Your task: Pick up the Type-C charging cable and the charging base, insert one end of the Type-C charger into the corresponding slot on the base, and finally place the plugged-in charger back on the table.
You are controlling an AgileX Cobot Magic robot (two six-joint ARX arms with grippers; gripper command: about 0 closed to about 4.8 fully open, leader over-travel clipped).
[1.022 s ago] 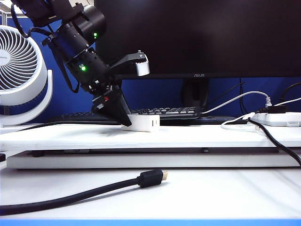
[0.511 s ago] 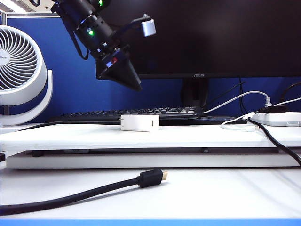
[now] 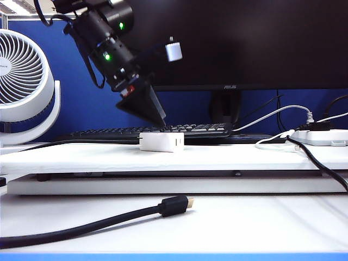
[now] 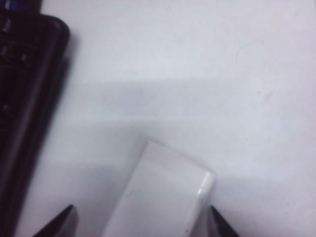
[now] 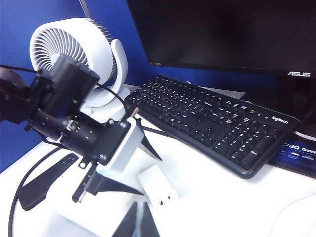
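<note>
The charging base point(image 3: 162, 142), a small white block with dark slots in its right end, lies on the raised white table point(image 3: 228, 157) in front of the keyboard. My left gripper point(image 3: 160, 118) hangs just above the base, tilted down and open. In the left wrist view its two dark fingertips point(image 4: 62, 220) stand on either side of the base point(image 4: 163, 195) without touching it. A thin white cord point(image 3: 267, 142), by its look the Type-C charging cable, loops beside the power strip. My right gripper point(image 5: 138, 223) is shut and empty, held high above the table.
A black keyboard point(image 3: 179, 130) and a monitor point(image 3: 234, 43) stand behind the base. A white fan point(image 3: 24, 81) is at the left and a power strip point(image 3: 321, 136) at the right. A thick black cable with a gold-tipped plug point(image 3: 175, 205) lies on the lower front surface.
My left gripper lifted off the base, rose high, then came partway back down over it. The base stayed on the table.
</note>
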